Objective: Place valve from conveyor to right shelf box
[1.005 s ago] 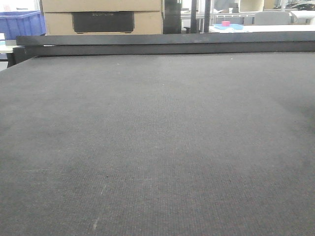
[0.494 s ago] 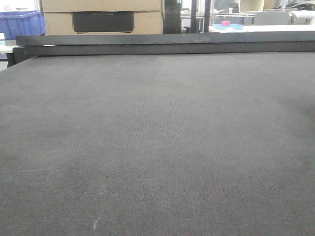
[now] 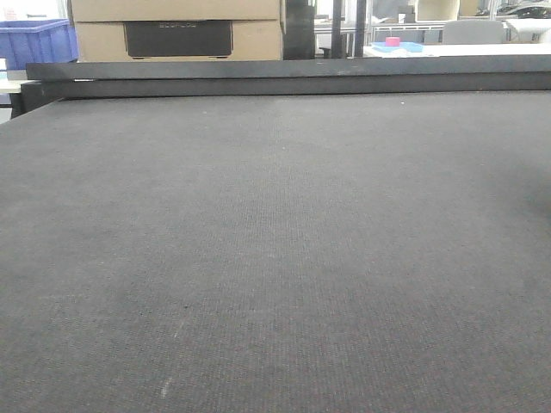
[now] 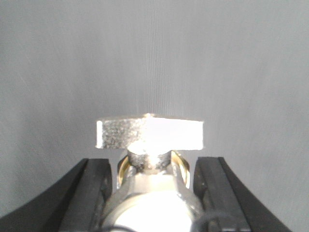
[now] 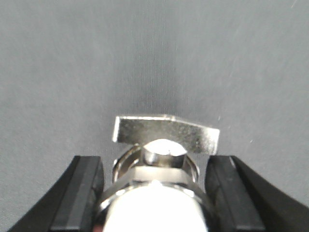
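The conveyor (image 3: 275, 258) is a wide dark grey woven belt with a black rail (image 3: 284, 77) along its far edge; no valve or gripper shows on it in the front view. In the left wrist view, my left gripper (image 4: 154, 166) holds a silver valve (image 4: 149, 133) with a flat bar handle and brass collar between its black fingers (image 4: 96, 186), above the belt. In the right wrist view, my right gripper (image 5: 154, 164) holds a second silver valve (image 5: 166, 135) the same way between its fingers (image 5: 219, 188). The shelf box is out of view.
Behind the rail stand cardboard boxes (image 3: 176, 26), a blue crate (image 3: 34, 41) at the far left, and a pink item on a blue tray (image 3: 393, 41) at the back right.
The front view has shifted very slightly, so the background boxes sit a touch further left. Nothing on the belt has changed.
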Available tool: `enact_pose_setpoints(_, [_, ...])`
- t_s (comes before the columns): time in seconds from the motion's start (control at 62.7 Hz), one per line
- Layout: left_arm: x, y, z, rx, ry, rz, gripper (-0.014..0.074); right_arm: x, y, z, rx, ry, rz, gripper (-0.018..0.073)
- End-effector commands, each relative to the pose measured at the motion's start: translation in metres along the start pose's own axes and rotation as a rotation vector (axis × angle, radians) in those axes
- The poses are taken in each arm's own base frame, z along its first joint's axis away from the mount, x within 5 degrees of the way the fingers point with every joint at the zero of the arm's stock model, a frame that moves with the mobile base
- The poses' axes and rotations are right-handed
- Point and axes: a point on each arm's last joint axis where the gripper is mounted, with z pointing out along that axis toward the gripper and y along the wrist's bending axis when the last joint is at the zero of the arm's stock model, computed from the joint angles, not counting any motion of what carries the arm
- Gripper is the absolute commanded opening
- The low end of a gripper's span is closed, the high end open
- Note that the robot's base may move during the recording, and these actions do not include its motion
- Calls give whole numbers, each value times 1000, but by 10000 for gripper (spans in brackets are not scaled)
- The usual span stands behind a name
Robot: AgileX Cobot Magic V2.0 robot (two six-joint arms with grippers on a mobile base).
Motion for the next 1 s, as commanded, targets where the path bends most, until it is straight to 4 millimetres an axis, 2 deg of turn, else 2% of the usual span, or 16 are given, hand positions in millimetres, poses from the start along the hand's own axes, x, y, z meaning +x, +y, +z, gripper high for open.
enact_pose_setpoints(0.0, [11,-2,-18,1,-103,-6,-111,2,0,-17,16,-138,-4,-163])
enact_pose_setpoints(0.239, [52,-5,-55,-6,-207,-5,-111,21,3,-56,32,-354,-10,-163])
enact_pose_setpoints(0.447, [58,-5,-86,-17,-357,-3,-111,28,5,-84,35,-447,-15,-163])
enact_pose_setpoints(0.654, [60,-5,-99,-21,-420,-3,-111,29,5,-88,35,-462,-16,-163])
enact_pose_setpoints(0.989, [61,-5,-99,-21,-419,-3,-111,28,5,-87,36,-466,-16,-163])
